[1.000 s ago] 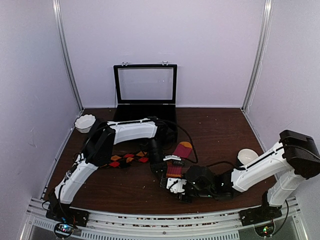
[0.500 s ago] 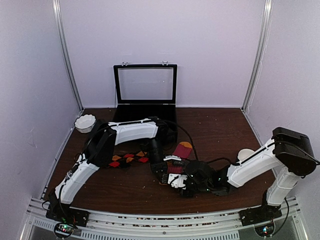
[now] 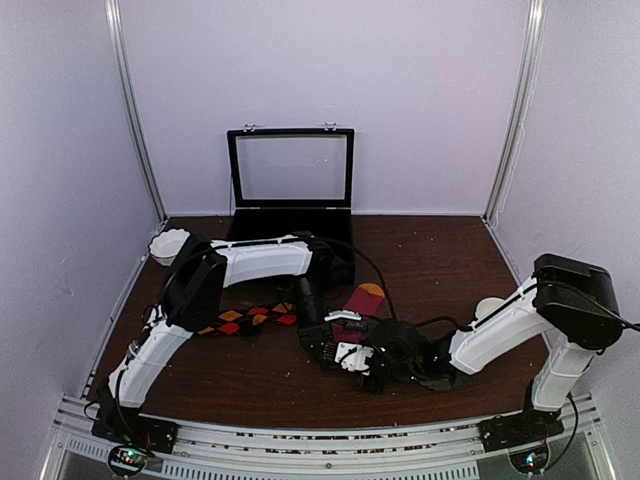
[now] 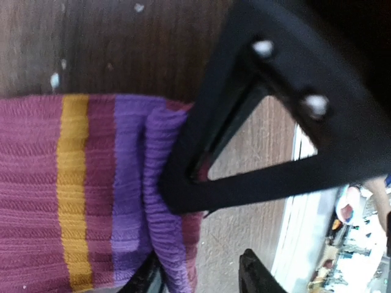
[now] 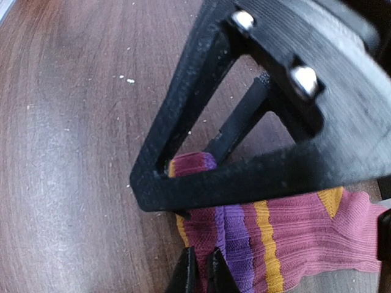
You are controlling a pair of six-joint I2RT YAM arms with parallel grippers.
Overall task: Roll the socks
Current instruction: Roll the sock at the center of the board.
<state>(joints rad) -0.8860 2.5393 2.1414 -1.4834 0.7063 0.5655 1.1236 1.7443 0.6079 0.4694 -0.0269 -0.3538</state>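
Observation:
The pink striped sock (image 3: 362,303) lies mid-table with its orange toe pointing away and its purple cuff end folded over at the near side. The black argyle sock (image 3: 250,319) lies flat to its left. My left gripper (image 3: 322,346) hangs over the folded end. In the left wrist view it (image 4: 198,278) is open, and the purple fold (image 4: 166,244) sits beside one finger (image 4: 145,279). My right gripper (image 3: 352,359) meets the same end from the right. In the right wrist view it (image 5: 200,274) is shut on the sock's (image 5: 293,238) folded edge.
A black case (image 3: 290,222) with its glass lid raised stands at the back. A white bowl (image 3: 168,246) sits at the far left and a white cup (image 3: 491,311) at the right, behind my right arm. The table's near edge (image 4: 299,201) runs close to the sock's fold.
My left gripper has opened and let go of the fold. My right gripper has moved slightly away from the table's near edge at the sock's end and shut on it.

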